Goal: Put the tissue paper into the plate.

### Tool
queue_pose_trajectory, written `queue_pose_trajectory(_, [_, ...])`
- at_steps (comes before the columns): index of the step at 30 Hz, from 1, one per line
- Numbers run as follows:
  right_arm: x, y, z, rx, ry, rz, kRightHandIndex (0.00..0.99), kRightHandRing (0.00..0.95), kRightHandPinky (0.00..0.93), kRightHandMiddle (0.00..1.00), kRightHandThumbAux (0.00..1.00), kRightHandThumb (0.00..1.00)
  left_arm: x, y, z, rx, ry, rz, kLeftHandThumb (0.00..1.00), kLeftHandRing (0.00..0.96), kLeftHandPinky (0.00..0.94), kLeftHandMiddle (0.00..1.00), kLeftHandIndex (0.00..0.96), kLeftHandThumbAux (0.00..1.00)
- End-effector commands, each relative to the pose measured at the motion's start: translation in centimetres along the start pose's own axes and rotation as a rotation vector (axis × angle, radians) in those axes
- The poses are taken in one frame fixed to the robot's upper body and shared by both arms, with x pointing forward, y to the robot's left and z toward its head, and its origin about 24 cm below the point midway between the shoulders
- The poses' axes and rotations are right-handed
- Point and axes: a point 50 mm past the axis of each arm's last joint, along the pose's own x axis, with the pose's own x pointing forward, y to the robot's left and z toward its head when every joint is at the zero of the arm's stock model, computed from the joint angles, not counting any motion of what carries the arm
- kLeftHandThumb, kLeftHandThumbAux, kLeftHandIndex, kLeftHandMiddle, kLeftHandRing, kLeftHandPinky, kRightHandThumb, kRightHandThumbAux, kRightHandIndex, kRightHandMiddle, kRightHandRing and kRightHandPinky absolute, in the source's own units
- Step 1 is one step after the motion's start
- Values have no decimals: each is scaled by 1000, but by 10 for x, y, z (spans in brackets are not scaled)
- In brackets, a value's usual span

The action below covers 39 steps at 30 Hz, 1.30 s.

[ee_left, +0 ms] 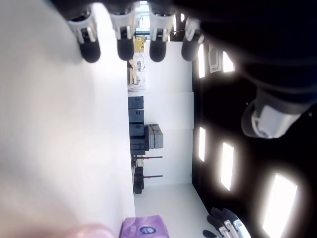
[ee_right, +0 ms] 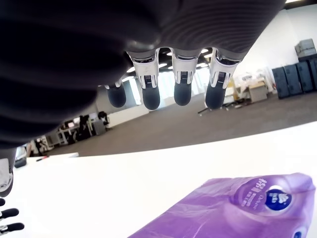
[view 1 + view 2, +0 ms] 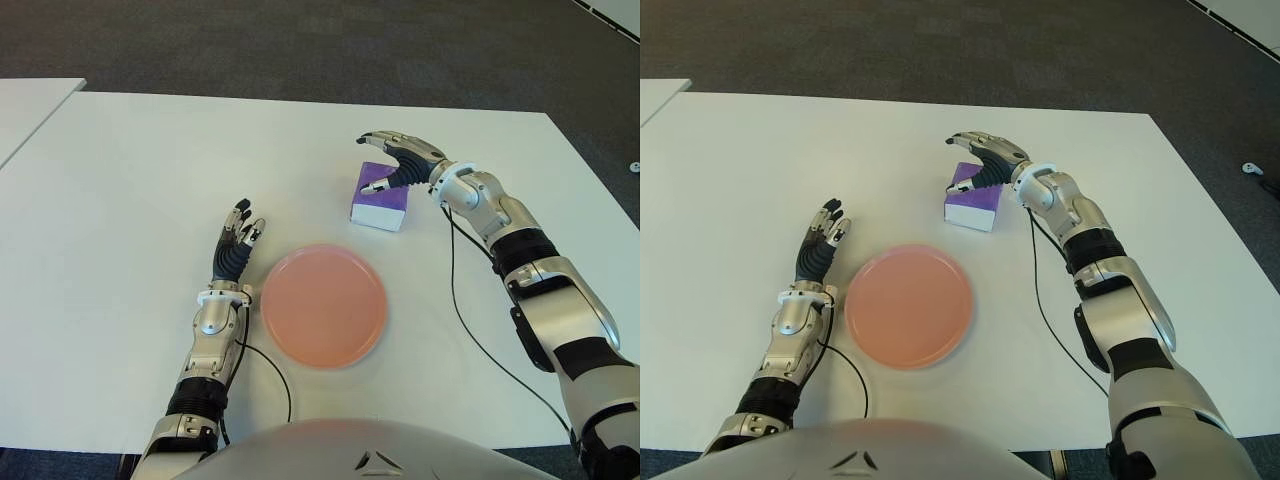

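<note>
The tissue paper is a purple pack (image 3: 381, 202) with a white side, lying on the white table (image 3: 130, 180) beyond the pink plate (image 3: 323, 304). My right hand (image 3: 392, 160) hovers just over the pack's far side, fingers spread and arched above it, thumb near its top; it holds nothing. In the right wrist view the pack (image 2: 233, 208) lies below the extended fingers (image 2: 182, 91) with a gap between them. My left hand (image 3: 237, 245) shows just left of the plate, fingers straight and empty.
A second white table (image 3: 25, 110) stands at the far left, separated by a gap. Dark carpet (image 3: 300, 45) lies beyond the table's far edge. A black cable (image 3: 265, 370) runs along my left arm near the plate.
</note>
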Motion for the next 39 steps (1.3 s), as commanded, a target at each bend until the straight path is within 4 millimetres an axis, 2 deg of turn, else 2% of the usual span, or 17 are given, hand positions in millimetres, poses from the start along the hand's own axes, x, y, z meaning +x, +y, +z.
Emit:
queue_pose_trajectory(1, [-11, 7, 0, -52, -9, 76, 0, 0, 0, 0, 433, 134, -9, 4, -15, -2, 85, 8, 0, 0, 0, 0, 0, 440])
queue_pose_trajectory(12, [-21, 10, 5, -117, -31, 168, 0, 0, 0, 0, 456, 119, -8, 6, -16, -4, 81, 10, 0, 0, 0, 0, 0, 448])
queue_pose_trajectory(21, [-24, 23, 10, -127, -44, 233, 0, 0, 0, 0, 468, 121, -8, 6, -16, -6, 80, 13, 0, 0, 0, 0, 0, 453])
queue_pose_trajectory(25, [-21, 31, 10, -146, -34, 260, 0, 0, 0, 0, 472, 127, -7, 7, -17, -4, 84, 16, 0, 0, 0, 0, 0, 453])
queue_pose_trajectory(27, [-12, 49, 4, -132, 4, 268, 0, 0, 0, 0, 468, 126, -6, 7, -17, -2, 87, 18, 0, 0, 0, 0, 0, 453])
queue_pose_trajectory(29, [-6, 58, 1, -122, 22, 263, 0, 0, 0, 0, 458, 122, -6, 7, -17, -2, 86, 19, 0, 0, 0, 0, 0, 452])
queue_pose_trajectory(39, [1, 64, -3, -133, 39, 230, 0, 0, 0, 0, 441, 110, -9, 9, -17, 4, 77, 15, 0, 0, 0, 0, 0, 450])
